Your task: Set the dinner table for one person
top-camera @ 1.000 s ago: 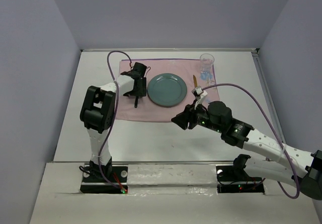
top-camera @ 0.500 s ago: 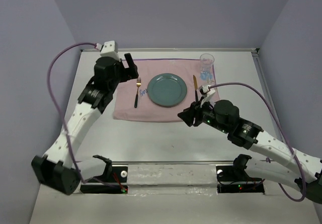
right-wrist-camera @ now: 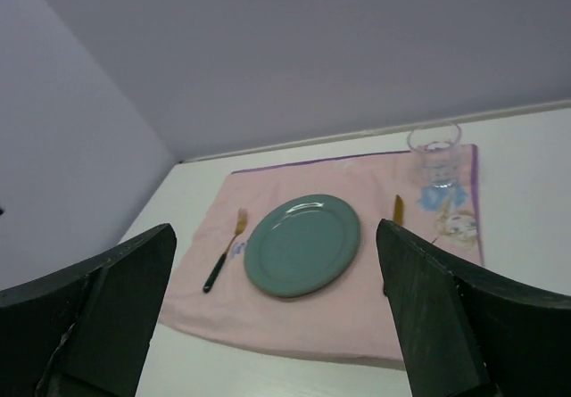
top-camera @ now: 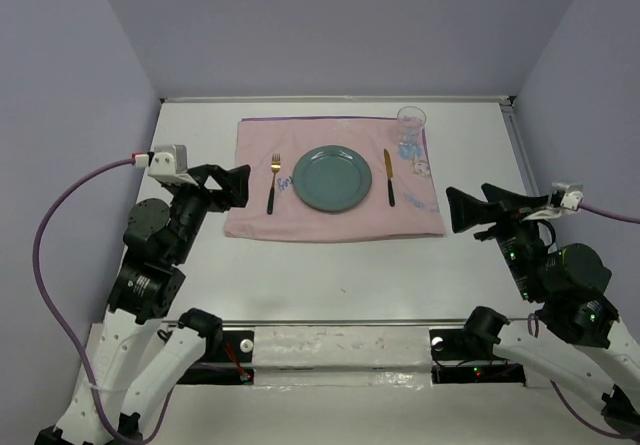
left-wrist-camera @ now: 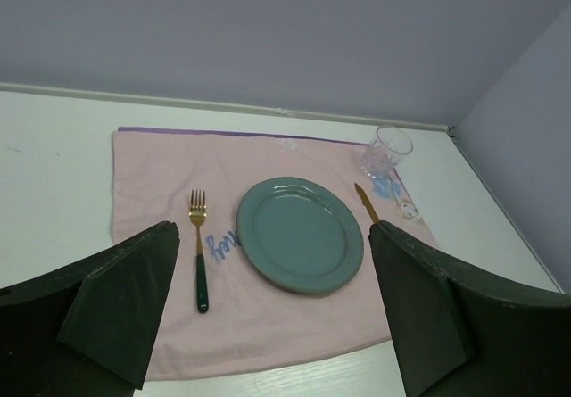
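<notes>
On the white dinner table (top-camera: 330, 265) lies a pink cloth (top-camera: 330, 220). A teal plate (top-camera: 332, 177) sits at its middle, with a gold fork with a dark handle (top-camera: 273, 183) to the left and a matching knife (top-camera: 389, 177) to the right. A clear glass (top-camera: 411, 125) stands at the cloth's far right corner. My left gripper (top-camera: 228, 187) hovers open off the cloth's left edge, holding nothing. My right gripper (top-camera: 470, 210) hovers open off the cloth's near right corner, also holding nothing. Both wrist views show the plate (left-wrist-camera: 299, 234) (right-wrist-camera: 303, 243) between wide-apart jaws.
Lilac walls close the table on three sides. A thin raised rim (top-camera: 335, 98) runs along the far edge. Purple cables (top-camera: 60, 215) loop from both wrists. The arm bases (top-camera: 205, 350) stand at the near edge.
Both arms have drawn back from the cloth up and out to the left and right sides. The left gripper left the fork on the cloth. The right gripper left the knife beside the plate and opened wide.
</notes>
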You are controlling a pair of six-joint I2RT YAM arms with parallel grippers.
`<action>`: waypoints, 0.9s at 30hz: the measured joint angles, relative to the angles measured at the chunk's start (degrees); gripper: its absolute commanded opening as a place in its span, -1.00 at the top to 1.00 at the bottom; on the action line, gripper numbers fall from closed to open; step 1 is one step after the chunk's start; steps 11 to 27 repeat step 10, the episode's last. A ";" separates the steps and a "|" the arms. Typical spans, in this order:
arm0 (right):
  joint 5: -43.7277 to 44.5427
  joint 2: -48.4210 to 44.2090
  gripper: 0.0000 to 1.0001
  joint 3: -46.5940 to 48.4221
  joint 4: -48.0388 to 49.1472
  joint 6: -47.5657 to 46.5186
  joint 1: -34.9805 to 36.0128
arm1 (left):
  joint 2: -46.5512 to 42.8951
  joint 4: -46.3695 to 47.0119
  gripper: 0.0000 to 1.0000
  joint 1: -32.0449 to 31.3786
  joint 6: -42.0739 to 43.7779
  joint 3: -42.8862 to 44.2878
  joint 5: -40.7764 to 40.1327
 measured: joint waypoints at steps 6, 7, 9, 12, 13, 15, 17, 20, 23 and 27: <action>10.21 -0.07 -0.99 -5.22 -1.29 -0.28 -0.04 | -3.98 1.01 -0.98 0.00 2.73 -6.45 -0.87; 10.84 0.20 -1.00 -5.57 -1.55 -0.20 -0.04 | -4.26 1.29 -0.98 0.00 3.06 -7.52 -1.01; 11.63 1.60 -1.00 -5.86 -2.47 -0.07 -0.04 | -4.76 1.68 -0.98 0.00 3.61 -9.35 -0.81; 11.82 2.10 -1.00 -5.77 -2.49 -0.09 -0.04 | -5.25 1.70 -0.98 0.00 3.82 -10.05 -0.70; 11.82 2.10 -1.00 -5.77 -2.49 -0.09 -0.04 | -5.25 1.70 -0.98 0.00 3.82 -10.05 -0.70; 11.82 2.10 -1.00 -5.77 -2.49 -0.09 -0.04 | -5.25 1.70 -0.98 0.00 3.82 -10.05 -0.70; 11.82 2.10 -1.00 -5.77 -2.49 -0.09 -0.04 | -5.25 1.70 -0.98 0.00 3.82 -10.05 -0.70; 11.82 2.10 -1.00 -5.77 -2.49 -0.09 -0.04 | -5.25 1.70 -0.98 0.00 3.82 -10.05 -0.70; 11.82 2.10 -1.00 -5.77 -2.49 -0.09 -0.04 | -5.25 1.70 -0.98 0.00 3.82 -10.05 -0.70; 11.82 2.10 -1.00 -5.77 -2.49 -0.09 -0.04 | -5.25 1.70 -0.98 0.00 3.82 -10.05 -0.70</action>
